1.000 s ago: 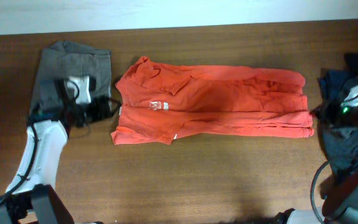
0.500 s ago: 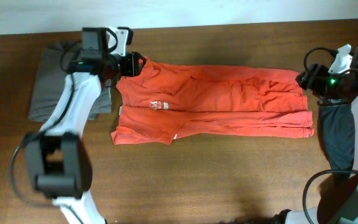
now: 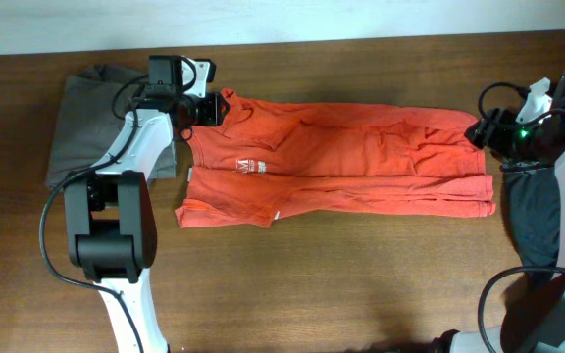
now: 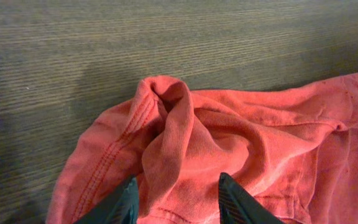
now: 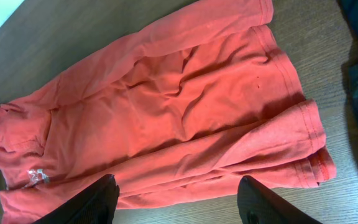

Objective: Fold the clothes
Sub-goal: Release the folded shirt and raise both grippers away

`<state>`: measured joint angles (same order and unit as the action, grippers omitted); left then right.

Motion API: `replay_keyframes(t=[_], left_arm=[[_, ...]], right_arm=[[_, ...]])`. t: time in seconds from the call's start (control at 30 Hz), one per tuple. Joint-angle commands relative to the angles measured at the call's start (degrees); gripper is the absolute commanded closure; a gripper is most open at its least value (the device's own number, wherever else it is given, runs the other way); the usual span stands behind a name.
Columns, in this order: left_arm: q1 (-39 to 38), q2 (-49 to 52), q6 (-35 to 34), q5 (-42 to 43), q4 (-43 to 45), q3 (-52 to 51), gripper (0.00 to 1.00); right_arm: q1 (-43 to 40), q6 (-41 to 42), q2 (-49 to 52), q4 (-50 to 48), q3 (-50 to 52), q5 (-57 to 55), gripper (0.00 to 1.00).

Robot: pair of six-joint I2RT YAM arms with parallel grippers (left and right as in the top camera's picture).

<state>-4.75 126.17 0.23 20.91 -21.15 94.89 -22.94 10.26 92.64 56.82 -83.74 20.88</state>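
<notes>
Overhead, an orange-red T-shirt (image 3: 341,162) lies in a long flat band on a wooden table (image 3: 361,284) — a robot arm at each end.
At the shirt's collar end the left gripper (image 3: 216,108) has its jaws parted, bunched collar fabric just ahead of its fingertips. At the hem end the right gripper (image 3: 481,129) is spread wide, holding nothing. A grey-brown garment (image 3: 91,118) lies beyond the collar — a dark garment (image 3: 533,216) beyond the hem.

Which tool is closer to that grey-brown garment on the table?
Left. The left tool is at the collar of the orange T-shirt, just beside the grey-brown garment; the right tool is at its far hem.
</notes>
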Motion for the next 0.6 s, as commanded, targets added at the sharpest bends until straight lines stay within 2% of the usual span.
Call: replay_keyframes(t=[0.0, 0.2, 0.23, 0.3, 0.37, 0.57], left_arm=[[0.0, 2.4, 0.7, -1.9, -0.5, 1.5, 0.6], [0.0, 3.8, 0.7, -1.2, -1.4, 1.5, 0.62], [0.0, 3.8, 0.7, -1.2, -1.4, 1.6, 0.65], [0.0, 3.8, 0.7, -0.2, -1.5, 1.6, 0.75], [0.0, 3.7, 0.7, 2.1, -2.0, 1.9, 0.99], [0.5, 2.2, 0.7, 3.7, -13.0, 11.5, 1.0]], right_arm=[[0.1, -0.6, 0.4, 0.1, -0.6, -0.5, 0.34], [0.0, -0.6, 0.4, 0.2, -0.6, -0.5, 0.34], [0.0, -0.6, 0.4, 0.2, -0.6, -0.5, 0.34], [0.0, -0.6, 0.4, 0.2, -0.6, -0.5, 0.34], [0.0, -0.6, 0.4, 0.2, -0.6, -0.5, 0.34], [0.0, -0.6, 0.4, -2.1, -0.6, -0.6, 0.33]])
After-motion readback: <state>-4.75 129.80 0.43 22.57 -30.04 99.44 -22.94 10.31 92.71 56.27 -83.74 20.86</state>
